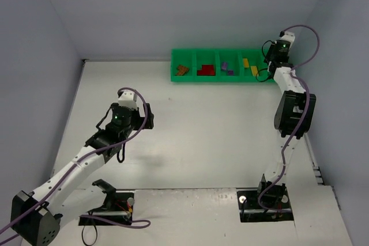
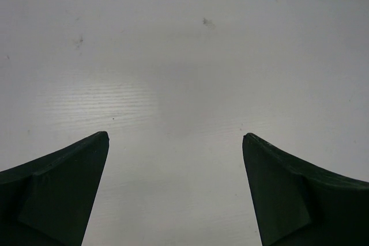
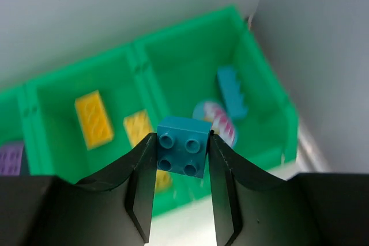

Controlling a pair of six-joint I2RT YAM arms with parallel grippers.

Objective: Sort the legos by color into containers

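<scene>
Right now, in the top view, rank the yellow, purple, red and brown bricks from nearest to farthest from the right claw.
1. Yellow bricks, compartment next to the right claw.
2. Purple bricks, middle compartment.
3. Red bricks, second from left.
4. Brown bricks, far-left compartment.

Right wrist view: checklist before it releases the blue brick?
1. Grip on the blue brick: ok, the right gripper pinches two of its sides.
2. Colour match: ok, a second blue brick lies in the end compartment.
3. Brick fully over that compartment: cannot tell, it lines up with the divider next to the yellow bricks.
4. Landing spot: cannot tell, a round striped piece lies just behind the held brick.
5. Left gripper out of the way: ok, open over the table, away from the tray.
</scene>
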